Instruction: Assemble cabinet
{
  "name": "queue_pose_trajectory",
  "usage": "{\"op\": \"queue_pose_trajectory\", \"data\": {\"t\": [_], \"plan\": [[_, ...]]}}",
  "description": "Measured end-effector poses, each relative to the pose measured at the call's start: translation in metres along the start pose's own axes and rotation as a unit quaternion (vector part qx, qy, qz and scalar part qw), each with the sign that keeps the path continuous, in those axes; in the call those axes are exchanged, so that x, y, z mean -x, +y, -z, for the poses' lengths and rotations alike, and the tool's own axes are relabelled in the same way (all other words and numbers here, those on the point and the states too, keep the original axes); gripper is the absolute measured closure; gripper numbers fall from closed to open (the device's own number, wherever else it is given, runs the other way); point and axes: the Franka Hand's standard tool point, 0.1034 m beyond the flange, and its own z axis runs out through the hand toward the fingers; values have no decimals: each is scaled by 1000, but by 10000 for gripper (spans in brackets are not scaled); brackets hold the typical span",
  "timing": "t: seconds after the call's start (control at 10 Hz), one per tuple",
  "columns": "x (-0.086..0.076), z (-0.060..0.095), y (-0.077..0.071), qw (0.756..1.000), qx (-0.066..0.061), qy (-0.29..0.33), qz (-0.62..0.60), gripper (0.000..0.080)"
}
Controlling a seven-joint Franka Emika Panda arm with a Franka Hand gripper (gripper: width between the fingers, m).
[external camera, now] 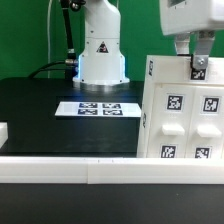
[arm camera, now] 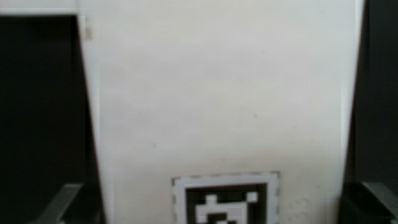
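Cabinet (external camera: 180, 110) standing at right of frame on the black surface (external camera: 40, 110), gripper (external camera: 199, 70) apparently clamped on its top edge; repositioning step likely, next move being to let go of the cabinet.

Exterior view: low, close to table (external camera: 40, 110) level, facing the arm base (external camera: 102, 50) across the black surface. The gripper (external camera: 199, 62) enters at the upper corner, on the exterior view's right, above the cabinet (external camera: 180, 110).

Wrist view: looks along the fingers (arm camera: 57, 203), very near the cabinet (arm camera: 214, 100), whose white face fills the middle of the frame.

Shared: the cabinet's tagged white surface.
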Motion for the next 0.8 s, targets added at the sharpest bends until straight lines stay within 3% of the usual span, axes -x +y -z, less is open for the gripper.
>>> {"op": "queue_pose_trajectory", "data": {"t": [0.2, 0.3, 0.7, 0.8], "plan": [[1, 0, 0, 992, -3, -6, -126, 243], [2, 0, -1, 989, -8, -9, -145, 243], [2, 1, -2, 986, -11, -21, -163, 243], [3, 1, -2, 989, -11, -21, -148, 170]]}}
